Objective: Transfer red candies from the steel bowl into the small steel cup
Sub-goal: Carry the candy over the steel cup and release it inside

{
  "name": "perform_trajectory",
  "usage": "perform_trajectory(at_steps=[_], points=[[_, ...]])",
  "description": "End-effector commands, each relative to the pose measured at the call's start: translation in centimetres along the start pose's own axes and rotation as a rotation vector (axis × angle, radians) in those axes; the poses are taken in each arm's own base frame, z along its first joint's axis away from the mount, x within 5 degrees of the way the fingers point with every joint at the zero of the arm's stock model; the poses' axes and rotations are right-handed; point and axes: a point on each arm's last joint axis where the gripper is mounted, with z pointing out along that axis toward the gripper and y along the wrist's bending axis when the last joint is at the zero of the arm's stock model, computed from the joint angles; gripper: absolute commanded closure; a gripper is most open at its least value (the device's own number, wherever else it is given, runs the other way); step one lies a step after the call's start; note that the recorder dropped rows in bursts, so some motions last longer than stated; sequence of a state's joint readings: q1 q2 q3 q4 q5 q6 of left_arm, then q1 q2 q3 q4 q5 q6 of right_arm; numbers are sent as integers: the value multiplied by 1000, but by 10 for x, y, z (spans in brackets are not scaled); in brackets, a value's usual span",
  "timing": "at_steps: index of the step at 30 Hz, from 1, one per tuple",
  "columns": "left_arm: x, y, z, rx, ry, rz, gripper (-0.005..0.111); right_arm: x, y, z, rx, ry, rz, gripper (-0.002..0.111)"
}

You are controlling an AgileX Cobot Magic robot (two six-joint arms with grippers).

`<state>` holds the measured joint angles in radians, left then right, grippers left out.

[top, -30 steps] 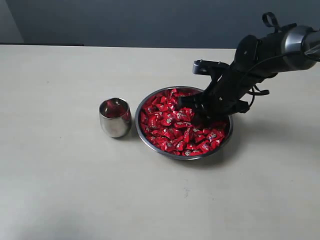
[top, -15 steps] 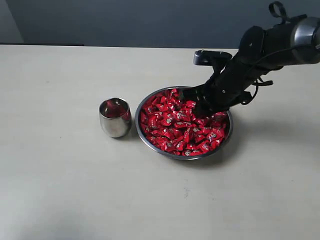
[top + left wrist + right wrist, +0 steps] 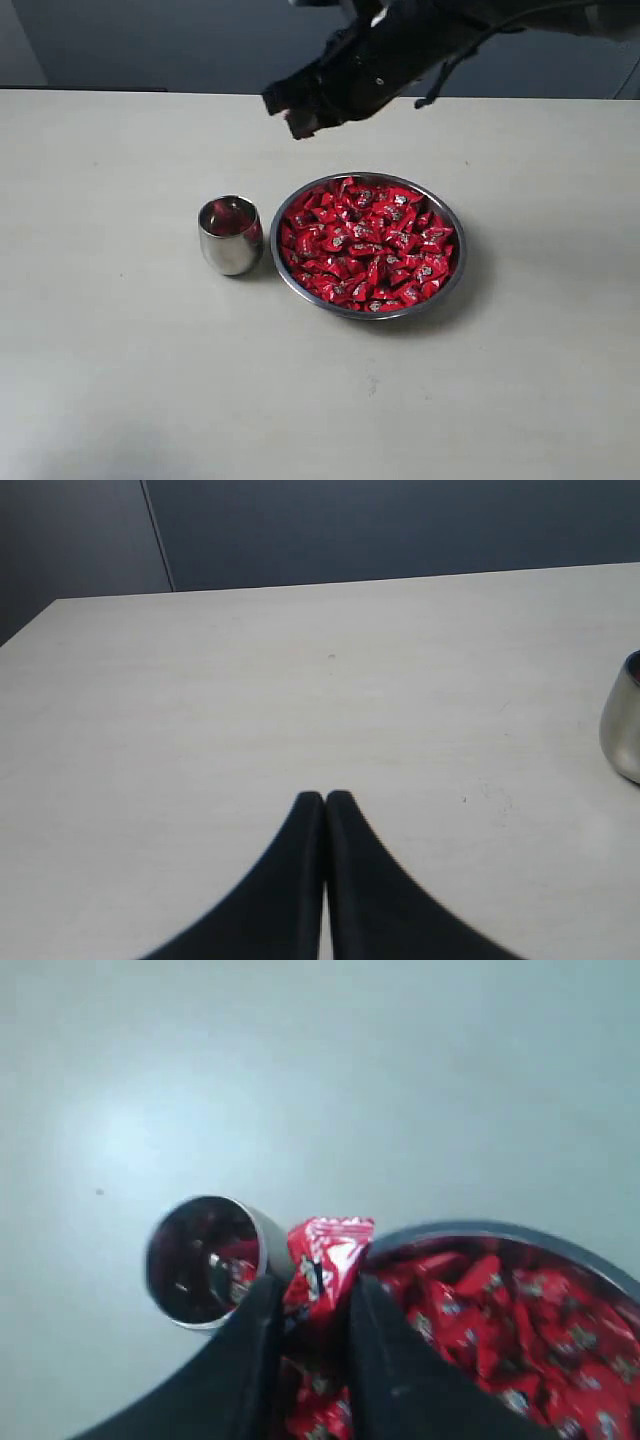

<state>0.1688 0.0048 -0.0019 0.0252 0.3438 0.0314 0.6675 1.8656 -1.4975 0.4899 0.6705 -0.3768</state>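
Pale, matte tabletop (image 3: 120, 380) under a dark grey wall (image 3: 150, 40); nothing on it but the task's things.

- Left fingers (image 3: 312, 815): pressed together tip to tip, holding nothing, high over bare tabletop. This arm does not show in the exterior view.
- Small steel cup (image 3: 230, 235): upright, just beside the bowl's left rim, possibly touching it. Red shows inside. I cannot tell whether that is candy or reflection, and no count is possible. The left wrist view cuts it off at the frame edge.
- Right fingers (image 3: 268, 1310): partly closed, pinching the held candy (image 3: 325, 1255) across its middle. They hang high above the tabletop, over the far side of the gap between cup and bowl. The wrist view looks down on the cup mouth and the bowl rim together.
- Steel bowl (image 3: 455, 270): right of the cup, heaped with red candies (image 3: 365, 245).

Handling, as a judgement:
- Each candy looks very light, with a firm core inside crinkly, slick foil.
- The twisted ends look floppy and poor to hold. The mid-body pinch now in use seems the right place.
- The cup mouth is narrow, so release calls for centring over it.
- The rounded cup looks easy to nudge or tip.

Hard to make out:
- In the exterior view the held candy is only a dim reddish smudge.
- The right arm is cropped at the top edge.
- The right wrist view is soft, and the fingers hide how deep the grip sits.
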Motion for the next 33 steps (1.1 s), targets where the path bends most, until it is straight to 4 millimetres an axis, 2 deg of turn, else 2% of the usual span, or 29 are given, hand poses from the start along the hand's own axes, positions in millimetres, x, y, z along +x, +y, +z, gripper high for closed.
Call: perform_trajectory(at_steps=[1,6,11,17,27,33], points=[[0,0,0,-3,-12,-1,106,-16,27,25,-68,26,-78,109],[0,0,0,-3,-12,-1,106,-10,47,60,-117,113,-121,109],[0,0,0,-3,-12,-1,106,-1,56,78,-122,147,-146,109],[0,0,0,-3,-12,-1,106,5,51,87,-92,177,-179,109],[0,0,0,-3,-12,-1,106,2,50,89,-73,143,-178,109],[0,0,0,-3,-12,-1,106,13,46,104,-80,203,-166,109]])
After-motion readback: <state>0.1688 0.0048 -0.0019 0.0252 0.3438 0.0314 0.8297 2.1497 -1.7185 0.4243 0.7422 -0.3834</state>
